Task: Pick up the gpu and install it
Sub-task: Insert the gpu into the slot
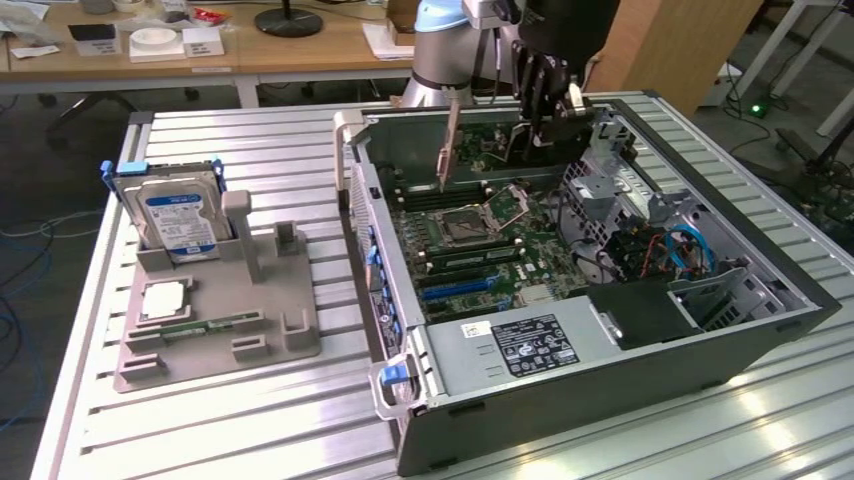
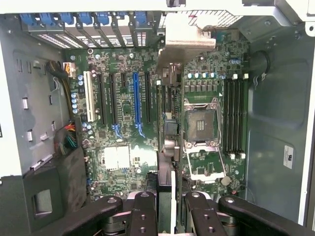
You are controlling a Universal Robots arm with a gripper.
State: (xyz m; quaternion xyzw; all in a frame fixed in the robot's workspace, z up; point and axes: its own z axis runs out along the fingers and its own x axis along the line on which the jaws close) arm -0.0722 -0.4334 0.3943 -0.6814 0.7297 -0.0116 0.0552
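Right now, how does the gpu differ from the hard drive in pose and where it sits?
The gpu hangs in the gripper over the open computer case; the hard drive stands in the gray holder on the table. The gpu is a thin card with a pale bracket; the hard drive is thicker, silver, blue-labelled. Both are roughly upright.

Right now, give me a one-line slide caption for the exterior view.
Robot gripper holds the graphics card on edge above the motherboard inside the open computer case.
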